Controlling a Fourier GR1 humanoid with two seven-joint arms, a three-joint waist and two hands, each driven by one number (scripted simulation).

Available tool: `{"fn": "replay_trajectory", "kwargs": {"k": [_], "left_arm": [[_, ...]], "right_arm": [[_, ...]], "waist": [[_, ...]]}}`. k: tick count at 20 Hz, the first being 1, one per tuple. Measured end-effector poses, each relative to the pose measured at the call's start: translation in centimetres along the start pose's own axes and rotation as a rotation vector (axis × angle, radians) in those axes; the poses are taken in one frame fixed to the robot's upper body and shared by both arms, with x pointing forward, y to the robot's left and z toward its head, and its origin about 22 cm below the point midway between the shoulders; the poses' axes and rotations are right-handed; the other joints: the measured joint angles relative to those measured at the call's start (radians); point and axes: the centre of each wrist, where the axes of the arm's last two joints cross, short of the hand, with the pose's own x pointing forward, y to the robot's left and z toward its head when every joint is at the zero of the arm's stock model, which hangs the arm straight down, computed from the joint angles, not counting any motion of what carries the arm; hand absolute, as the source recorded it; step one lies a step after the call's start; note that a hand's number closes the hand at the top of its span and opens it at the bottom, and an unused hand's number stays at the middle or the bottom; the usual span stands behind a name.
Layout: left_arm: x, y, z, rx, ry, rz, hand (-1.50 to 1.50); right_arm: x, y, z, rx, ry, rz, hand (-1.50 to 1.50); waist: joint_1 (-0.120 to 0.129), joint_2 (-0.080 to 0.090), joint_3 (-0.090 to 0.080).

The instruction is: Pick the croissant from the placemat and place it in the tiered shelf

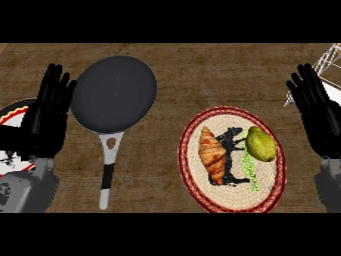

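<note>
Two sets of straight fingers point up the view, holding nothing: those of the left hand (44, 117) and those of the right hand (322, 117), each at the end of a grey forearm rising from the lower edge. Both hands are open and touch none of the task's things.

The placemat (195, 187), a round woven mat with a red rim, serves as the landmark. On it, in its left half, lies the croissant (213, 152), lengthwise up the view. Just right of the croissant, also on the mat, sits a green pear (261, 144). The right hand stands right of the mat, clear of its rim. Left of the mat lies a dark pan (114, 93), handle toward the lower edge. The left hand shows left of the pan, partly over a plate (3, 165) with a red and black rim. Up and right of the mat, in the corner, part of the white wire shelf (337, 57) shows.
</note>
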Motion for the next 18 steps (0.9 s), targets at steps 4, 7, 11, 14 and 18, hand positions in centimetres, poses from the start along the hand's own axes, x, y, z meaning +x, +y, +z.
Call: {"fn": "replay_trajectory", "kwargs": {"k": [4, 7, 11, 14, 18], "left_arm": [[-2.6, 2.2, 1.0, 0.026, 0.158, -0.069, 0.0], [-4.9, 4.3, 2.6, 0.057, 0.318, -0.137, 0.0], [-7.3, 5.8, 4.2, 0.059, 0.473, -0.168, 0.0], [-7.7, 7.0, 4.6, 0.041, 0.514, -0.171, 0.0], [-7.6, 6.5, 4.9, 0.025, 0.526, -0.173, 0.0]], "right_arm": [[2.3, -0.7, 0.0, -0.004, -0.08, 0.213, 1.5], [4.9, -2.8, -0.2, -0.037, -0.135, 0.517, 1.5], [5.0, -4.3, 1.1, -0.166, -0.013, 0.778, -1.5], [5.3, -2.8, 2.7, -0.169, 0.011, 0.83, -1.5], [6.3, -1.1, 4.8, -0.048, 0.033, 0.882, -1.5]], "waist": [[-0.003, -0.016, -0.014], [-0.019, -0.02, -0.028], [-0.029, -0.023, -0.026], [-0.017, -0.026, -0.022], [-0.011, -0.03, -0.018]]}}
